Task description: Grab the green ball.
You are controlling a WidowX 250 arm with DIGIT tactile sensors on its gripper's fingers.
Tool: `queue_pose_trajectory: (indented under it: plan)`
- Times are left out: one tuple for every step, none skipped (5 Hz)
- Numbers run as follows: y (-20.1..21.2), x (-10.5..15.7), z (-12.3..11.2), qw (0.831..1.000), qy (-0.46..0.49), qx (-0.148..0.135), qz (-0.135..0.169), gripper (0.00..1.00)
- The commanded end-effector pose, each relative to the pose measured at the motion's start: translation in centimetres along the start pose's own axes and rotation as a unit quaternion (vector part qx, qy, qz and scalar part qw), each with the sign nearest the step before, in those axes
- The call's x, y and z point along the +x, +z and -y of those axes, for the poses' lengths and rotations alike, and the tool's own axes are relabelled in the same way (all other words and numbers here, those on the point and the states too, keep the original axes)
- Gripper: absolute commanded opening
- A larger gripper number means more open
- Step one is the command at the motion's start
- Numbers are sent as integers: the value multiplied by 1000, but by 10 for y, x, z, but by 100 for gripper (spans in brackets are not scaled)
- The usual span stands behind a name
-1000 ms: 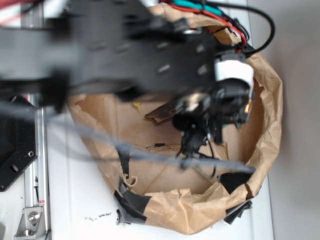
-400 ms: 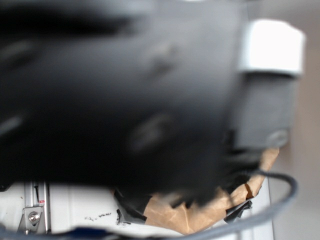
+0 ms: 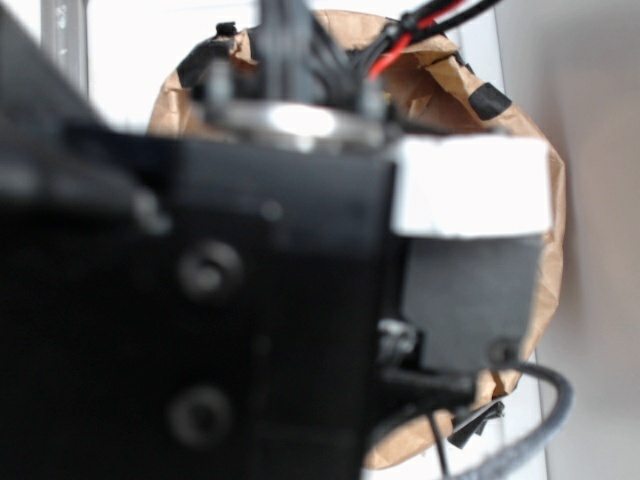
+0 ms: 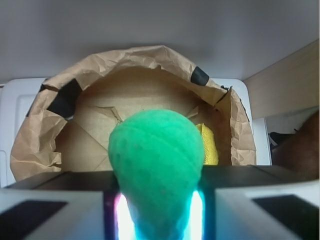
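Green ball (image 4: 156,167) sits clenched between the gripper (image 4: 159,212) jaws, above the crumpled paper bag (image 4: 40,137); the grip looks low on it, so a jolt could pop it free.

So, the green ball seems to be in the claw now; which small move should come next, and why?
Probably keep the claw shut and hold steady, perhaps rising slightly. The wrist view shows the green ball squeezed between the jaws, with the paper bag and yellow cloth behind it.
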State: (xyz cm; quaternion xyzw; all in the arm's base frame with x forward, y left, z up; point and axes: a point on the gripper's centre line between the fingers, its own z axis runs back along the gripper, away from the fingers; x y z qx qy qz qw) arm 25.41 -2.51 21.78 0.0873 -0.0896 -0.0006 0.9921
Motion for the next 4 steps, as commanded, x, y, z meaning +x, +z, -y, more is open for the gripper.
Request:
queue_pose_trajectory:
  plan:
    - [-2, 10, 11, 1000, 6, -8, 2, 0]
    - [-2, 10, 11, 1000, 9, -8, 1, 0]
    - [-1, 11, 12, 1000, 9, -9, 2, 0]
    - [-1, 10, 12, 1000, 10, -12, 1, 0]
